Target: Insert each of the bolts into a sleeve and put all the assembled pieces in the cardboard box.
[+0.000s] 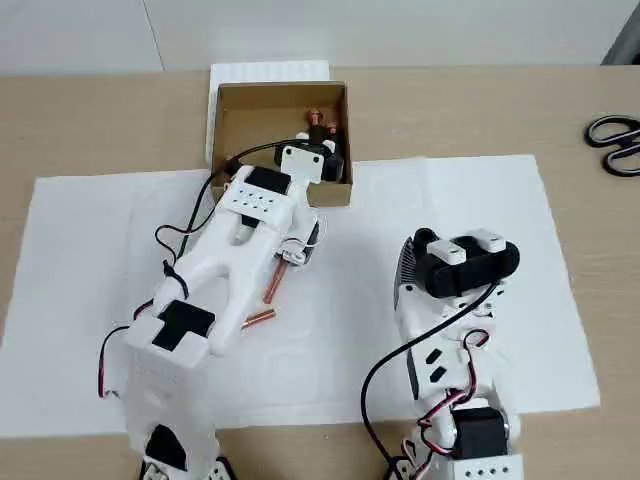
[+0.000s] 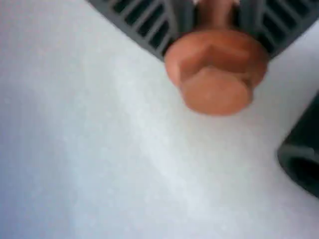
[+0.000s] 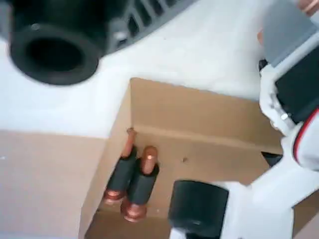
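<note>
Bolt (image 2: 214, 74) clamped in closed left tool (image 2: 215, 20), sleeve (image 3: 55, 52) gripped by right tool (image 3: 67, 27)

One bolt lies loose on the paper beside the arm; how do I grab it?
Grip the bolt mid-shank, coming straight down with the fingers across its length. It lies flat and nearly crosswise on the paper, so its ends give little hold; an arm crowds one side, so a sideways approach looks blocked.

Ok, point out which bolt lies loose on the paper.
The more crosswise bolt beside the outstretched arm; the other bolt, steeply angled, is held in the left gripper.
</note>
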